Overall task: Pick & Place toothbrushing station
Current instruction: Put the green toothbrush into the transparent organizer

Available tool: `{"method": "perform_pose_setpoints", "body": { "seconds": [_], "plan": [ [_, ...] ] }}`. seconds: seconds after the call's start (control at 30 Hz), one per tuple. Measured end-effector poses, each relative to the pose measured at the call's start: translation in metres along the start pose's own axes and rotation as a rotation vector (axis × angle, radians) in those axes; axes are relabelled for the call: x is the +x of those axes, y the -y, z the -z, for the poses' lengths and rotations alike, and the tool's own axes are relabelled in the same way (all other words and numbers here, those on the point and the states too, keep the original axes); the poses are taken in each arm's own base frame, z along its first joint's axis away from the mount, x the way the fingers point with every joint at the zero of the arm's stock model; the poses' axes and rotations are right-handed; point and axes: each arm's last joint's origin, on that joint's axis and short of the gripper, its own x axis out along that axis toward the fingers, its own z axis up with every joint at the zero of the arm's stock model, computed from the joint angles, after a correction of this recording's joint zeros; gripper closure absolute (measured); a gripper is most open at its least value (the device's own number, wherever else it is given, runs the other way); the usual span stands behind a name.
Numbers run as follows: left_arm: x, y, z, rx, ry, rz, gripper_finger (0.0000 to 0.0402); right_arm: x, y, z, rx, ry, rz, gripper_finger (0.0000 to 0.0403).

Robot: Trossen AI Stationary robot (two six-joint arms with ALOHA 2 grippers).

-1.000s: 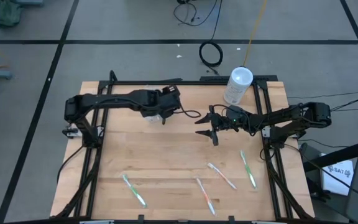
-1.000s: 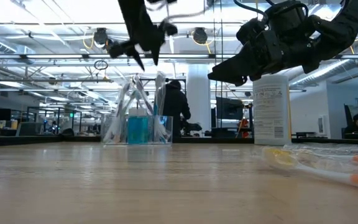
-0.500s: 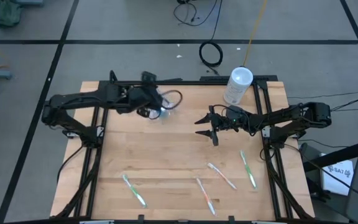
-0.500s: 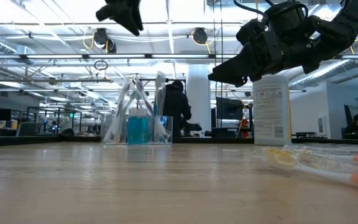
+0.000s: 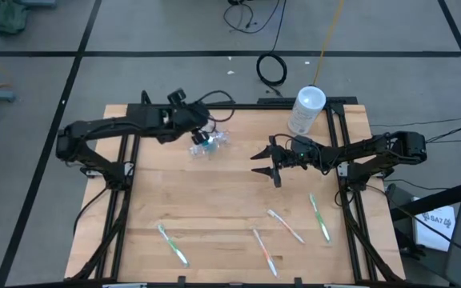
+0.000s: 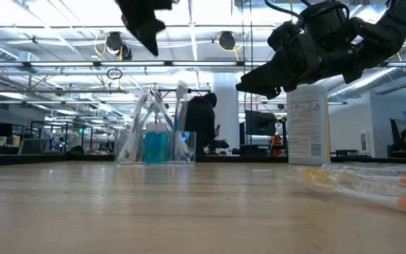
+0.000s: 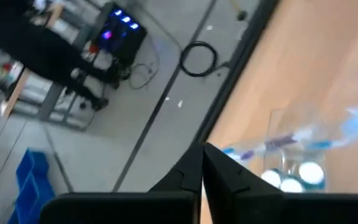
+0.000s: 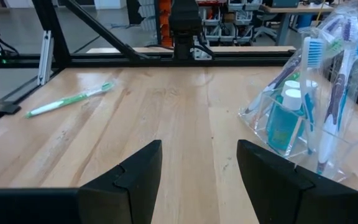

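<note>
The clear pouch (image 5: 207,143) stands upright on the wooden table (image 5: 214,200) near its far edge, left of centre, with toothbrushes (image 8: 310,74) and white-capped teal tubes (image 8: 286,121) inside it. Four more toothbrushes lie loose toward the near edge: a green one (image 5: 172,244) at the left, an orange one (image 5: 264,252), a pale one (image 5: 286,226) and another green one (image 5: 319,217) at the right. The left gripper (image 5: 192,128) hangs above the table just beside the pouch, its fingers (image 7: 219,177) pressed together on nothing. The right gripper (image 5: 264,164) hovers mid-table, well apart from the pouch, fingers (image 8: 126,180) spread wide and empty. A white canister (image 5: 306,110) stands at the far right corner
</note>
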Motion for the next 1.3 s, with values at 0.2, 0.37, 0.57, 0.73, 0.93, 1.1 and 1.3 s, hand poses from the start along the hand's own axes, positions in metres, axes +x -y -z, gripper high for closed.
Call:
{"method": "perform_pose_setpoints", "body": {
  "seconds": [0.2, 0.37, 0.57, 0.73, 0.93, 1.1, 1.3],
  "plan": [
    [0.028, 0.017, 0.022, -0.089, -0.060, -0.049, 0.0389, 0.000, 0.000, 0.000, 0.016, 0.002, 0.000, 0.0202],
    [0.045, 0.031, 0.035, -0.131, -0.041, -0.053, 0.0397, 0.000, 0.000, 0.000, 0.011, 0.003, 0.000, 0.0202],
    [0.056, 0.040, 0.042, -0.147, 0.002, -0.060, 0.0398, 0.000, 0.000, -0.001, 0.005, 0.011, 0.000, 0.0202],
    [0.060, 0.043, 0.045, -0.154, 0.010, -0.058, 0.0394, 0.000, 0.000, -0.001, -0.018, 0.012, 0.000, 0.0202],
    [0.060, 0.043, 0.045, -0.145, 0.012, -0.046, 0.0396, 0.000, 0.000, -0.001, -0.017, 0.011, 0.000, 0.0202],
    [0.053, 0.039, 0.039, -0.148, 0.057, -0.216, 0.0399, 0.000, 0.000, -0.001, -0.017, 0.011, 0.000, 0.0202],
    [0.034, 0.041, 0.029, -0.201, 0.142, -0.383, 0.0395, 0.000, 0.000, -0.001, -0.017, 0.010, 0.000, 0.0202]
  ]
}}
